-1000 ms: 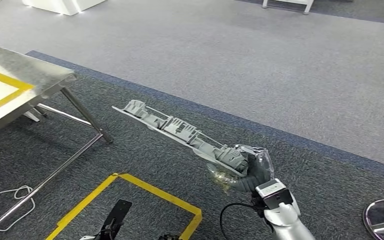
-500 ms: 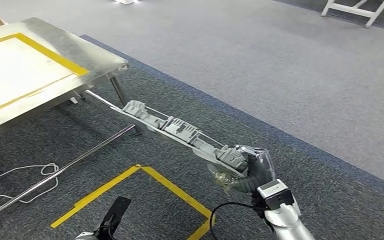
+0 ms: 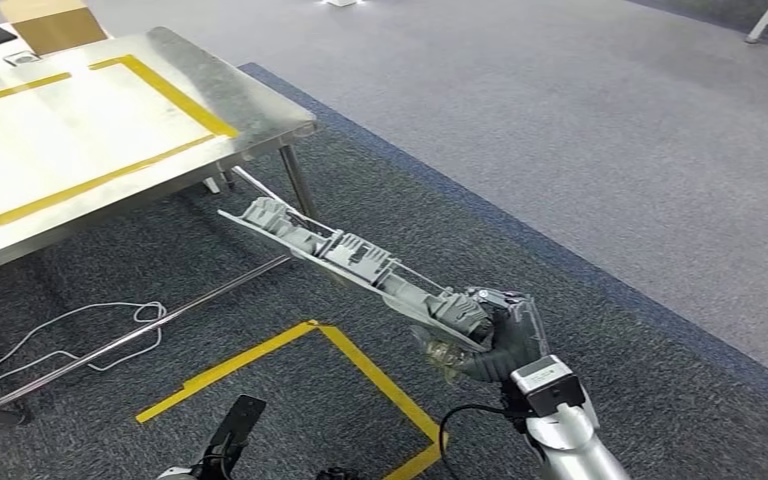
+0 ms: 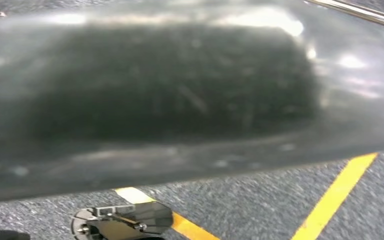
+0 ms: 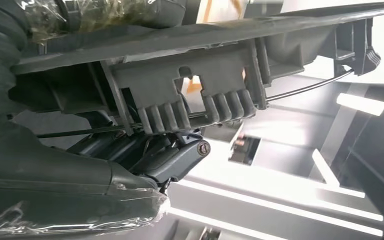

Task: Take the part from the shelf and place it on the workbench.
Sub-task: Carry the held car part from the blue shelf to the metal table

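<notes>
Over at the lower right of the head view, the right hand [image 3: 495, 340] is wrapped around one end of the long grey plastic part [image 3: 350, 262], holding it up in the air so it sticks out toward the steel worktop [image 3: 250, 120]; the far tip of the part sits near the worktop's corner leg [image 3: 295, 180] but isn't touching anything, and it's over the dark carpet [image 3: 610, 400], not on the worktop; the worktop has yellow tape lines [image 3: 175, 97] on it; a white cable [image 3: 70, 330] lies loose on the floor under it, beside more yellow tape [image 3: 360, 360]; from the right wrist view you get the ribbed underside of the part [image 5: 195, 95] up close, fingers [image 5: 170, 155] tucked beneath it; can't tell what the left hand is doing, honestly.
</notes>
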Available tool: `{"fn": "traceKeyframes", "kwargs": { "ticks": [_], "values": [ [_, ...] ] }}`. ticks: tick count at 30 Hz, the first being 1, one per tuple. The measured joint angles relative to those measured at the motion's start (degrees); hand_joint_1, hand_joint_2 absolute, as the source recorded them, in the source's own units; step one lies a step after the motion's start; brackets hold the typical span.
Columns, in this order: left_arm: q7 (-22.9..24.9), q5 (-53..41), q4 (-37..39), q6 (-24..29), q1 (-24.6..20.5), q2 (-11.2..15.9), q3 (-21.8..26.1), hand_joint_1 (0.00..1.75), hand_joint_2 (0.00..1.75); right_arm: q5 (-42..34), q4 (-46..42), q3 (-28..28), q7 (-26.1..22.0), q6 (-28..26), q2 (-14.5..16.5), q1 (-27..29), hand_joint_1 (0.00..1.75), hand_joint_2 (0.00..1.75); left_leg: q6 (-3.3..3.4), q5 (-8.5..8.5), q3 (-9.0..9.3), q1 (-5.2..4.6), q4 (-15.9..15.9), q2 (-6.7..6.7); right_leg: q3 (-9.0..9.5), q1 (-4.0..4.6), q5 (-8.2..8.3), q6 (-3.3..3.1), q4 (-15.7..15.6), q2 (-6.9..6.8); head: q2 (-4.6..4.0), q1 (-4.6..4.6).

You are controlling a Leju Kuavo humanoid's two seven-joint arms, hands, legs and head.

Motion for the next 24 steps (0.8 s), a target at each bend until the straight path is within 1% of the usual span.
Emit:
{"fn": "traceKeyframes", "kwargs": {
  "ticks": [1,2,3,4,5,6,7,8,9,10,11,12,13,14,15,16,17,18,19,20,21,22,23,24],
  "values": [
    [0.01,-0.01,-0.01,0.0,-0.03,0.04,0.0,0.0,0.0,0.01,0.0,0.01,-0.01,0.05,0.0,-0.02,1.75,1.75,0.15,2.18,1.89,-0.06,-3.78,0.77,0.29,0.03,-0.21,0.12,0.0,-0.61,0.0,0.0],
    [0.02,-0.01,-0.01,0.0,-0.13,0.07,-0.01,0.0,0.0,0.02,-0.01,0.01,-0.01,0.09,0.0,-0.04,1.75,1.75,0.32,3.67,3.78,-0.35,-7.46,1.87,0.55,0.18,-0.47,0.34,0.03,-1.19,0.0,0.0],
    [0.03,-0.02,-0.01,0.0,-0.31,0.09,-0.01,0.0,0.0,0.02,-0.01,0.01,-0.02,0.11,0.0,-0.08,1.75,1.75,0.61,4.45,5.21,-0.63,-10.37,2.86,0.71,0.35,-0.72,0.62,0.08,-1.77,0.0,0.03],
    [0.07,-0.02,-0.02,0.0,-0.46,0.11,-0.02,0.0,0.0,0.01,-0.02,0.01,-0.03,0.12,0.0,-0.12,1.75,1.75,0.9,4.56,5.95,-0.91,-12.05,3.55,0.8,0.53,-0.92,0.89,0.1,-2.35,0.0,0.1],
    [0.1,-0.03,-0.02,0.0,-0.54,0.11,-0.03,0.0,0.0,0.01,-0.02,0.02,-0.04,0.12,0.01,-0.15,1.75,1.75,1.18,4.18,6.03,-1.16,-12.49,3.51,0.86,0.67,-1.06,1.17,0.08,-2.98,0.0,0.16],
    [0.12,-0.03,-0.02,0.0,-0.53,0.14,-0.03,0.0,0.0,0.01,-0.03,0.02,-0.04,0.13,0.02,-0.19,1.75,1.75,1.57,4.13,6.0,-1.13,-12.77,2.93,0.99,0.7,-1.2,1.45,0.01,-3.62,0.0,0.21],
    [0.14,-0.03,-0.02,0.01,-0.4,0.17,-0.04,0.0,0.0,0.02,-0.06,0.03,-0.03,0.14,0.04,-0.22,1.75,1.75,1.87,4.2,6.05,-1.03,-12.93,2.28,1.05,0.63,-1.47,1.76,0.06,-3.63,0.0,0.25],
    [0.14,-0.03,-0.02,0.02,-0.33,0.22,-0.03,0.0,0.0,0.03,-0.09,0.05,-0.03,0.15,0.07,-0.26,1.75,1.75,2.22,4.28,6.19,-0.87,-13.11,1.65,0.8,0.53,-2.09,2.05,0.74,-2.73,0.0,0.32],
    [0.14,-0.03,-0.02,0.03,-0.36,0.26,-0.03,0.0,0.0,0.02,-0.13,0.07,-0.06,0.17,0.08,-0.29,1.75,1.75,2.55,4.37,6.34,-0.68,-13.3,1.06,-0.02,0.42,-3.16,2.3,2.5,-1.27,0.0,0.46],
    [0.14,-0.03,-0.02,0.04,-0.44,0.26,-0.04,0.0,0.0,-0.01,-0.15,0.08,-0.09,0.18,0.09,-0.3,1.75,1.75,2.8,4.43,6.45,-0.54,-13.39,0.46,-1.6,0.3,-4.65,2.47,5.57,0.47,0.0,0.64],
    [0.14,-0.02,-0.02,0.05,-0.56,0.26,-0.04,0.0,0.0,-0.03,-0.15,0.11,-0.1,0.19,0.09,-0.27,1.75,1.75,2.98,4.43,6.45,-0.5,-13.38,-0.2,-3.7,0.26,-6.28,2.57,9.56,1.78,0.0,0.8],
    [0.14,-0.02,-0.02,0.04,-0.61,0.23,-0.04,0.0,0.0,-0.05,-0.14,0.12,-0.1,0.19,0.08,-0.17,1.75,1.75,3.08,4.42,6.46,-0.51,-13.37,-0.93,-5.94,0.25,-7.47,2.65,13.46,2.35,0.0,0.88],
    [0.14,-0.02,-0.02,0.04,-0.59,0.21,-0.04,0.0,0.0,-0.04,-0.12,0.13,-0.08,0.2,0.08,-0.09,1.75,1.75,3.11,4.41,6.48,-0.53,-13.36,-1.71,-7.71,0.26,-7.75,2.67,16.07,2.57,0.0,0.91],
    [0.14,-0.02,-0.01,0.04,-0.55,0.21,-0.04,0.0,0.0,-0.03,-0.1,0.14,-0.05,0.21,0.07,-0.04,1.75,1.75,3.12,4.4,6.52,-0.55,-13.35,-2.54,-8.52,0.27,-6.83,2.6,16.49,2.67,0.0,0.9],
    [0.14,-0.02,-0.01,0.04,-0.54,0.21,-0.04,0.0,0.0,-0.02,-0.09,0.14,-0.04,0.23,0.07,-0.04,1.75,1.75,3.11,4.39,6.59,-0.56,-13.34,-3.4,-8.14,0.27,-4.79,2.43,14.51,2.88,0.0,0.91],
    [0.14,-0.02,-0.01,0.04,-0.55,0.19,-0.04,0.0,0.0,-0.02,-0.09,0.14,-0.03,0.26,0.07,-0.11,1.75,1.75,3.07,4.36,6.68,-0.56,-13.34,-4.22,-6.79,0.26,-2.2,2.19,10.71,3.44,0.0,0.91],
    [0.14,-0.02,-0.01,0.04,-0.58,0.14,-0.04,0.0,0.0,-0.02,-0.08,0.15,-0.03,0.28,0.07,-0.2,1.75,1.75,2.96,4.33,6.71,-0.55,-13.32,-4.97,-5.08,0.17,-0.2,1.86,6.64,4.71,0.0,0.89],
    [0.14,-0.02,-0.02,0.04,-0.61,0.1,-0.04,0.0,0.0,-0.02,-0.08,0.16,-0.04,0.31,0.07,-0.26,1.75,1.75,2.77,4.34,6.63,-0.52,-13.26,-5.68,-3.49,0.06,1.1,1.61,3.15,5.92,0.0,0.87],
    [0.14,-0.02,-0.02,0.04,-0.6,0.05,-0.04,0.0,0.0,-0.02,-0.08,0.17,-0.05,0.33,0.07,-0.28,1.75,1.75,2.47,4.41,6.48,-0.4,-13.27,-6.3,-2.46,0.01,1.59,1.42,1.07,6.89,0.0,0.85],
    [0.14,-0.02,-0.02,0.04,-0.54,0.02,-0.04,0.0,0.0,-0.01,-0.07,0.19,-0.04,0.38,0.07,-0.3,1.75,1.75,2.09,4.52,6.29,-0.25,-13.3,-6.88,-1.96,0.02,1.45,1.27,0.3,7.36,0.0,0.84],
    [0.14,-0.02,-0.02,0.04,-0.44,0.02,-0.04,0.0,0.0,0.01,-0.07,0.2,-0.04,0.41,0.07,-0.3,1.75,1.75,1.66,4.65,6.13,-0.12,-13.39,-7.51,-1.73,0.06,1.5,1.16,-0.04,6.96,0.0,0.85],
    [0.14,-0.02,-0.01,0.05,-0.3,0.09,-0.04,0.0,0.0,0.03,-0.07,0.22,-0.02,0.45,0.12,-0.33,1.75,1.75,1.31,4.62,6.04,-0.03,-13.38,-7.57,-1.58,0.03,1.62,0.91,-0.22,6.34,0.0,0.87],
    [0.14,-0.02,-0.01,0.07,-0.21,0.14,-0.04,0.0,0.0,0.04,-0.07,0.24,-0.02,0.47,0.19,-0.37,1.75,1.75,0.95,4.21,5.84,-0.12,-12.94,-6.62,-1.35,-0.06,1.72,0.59,-0.55,5.68,0.0,0.69],
    [0.14,-0.02,-0.01,0.08,-0.24,0.2,-0.04,0.0,0.0,0.03,-0.08,0.26,-0.03,0.48,0.27,-0.41,1.75,1.75,0.59,3.26,5.27,-0.21,-11.67,-5.07,-1.11,-0.18,1.83,0.27,-0.89,4.95,0.0,0.42]
  ]
}}
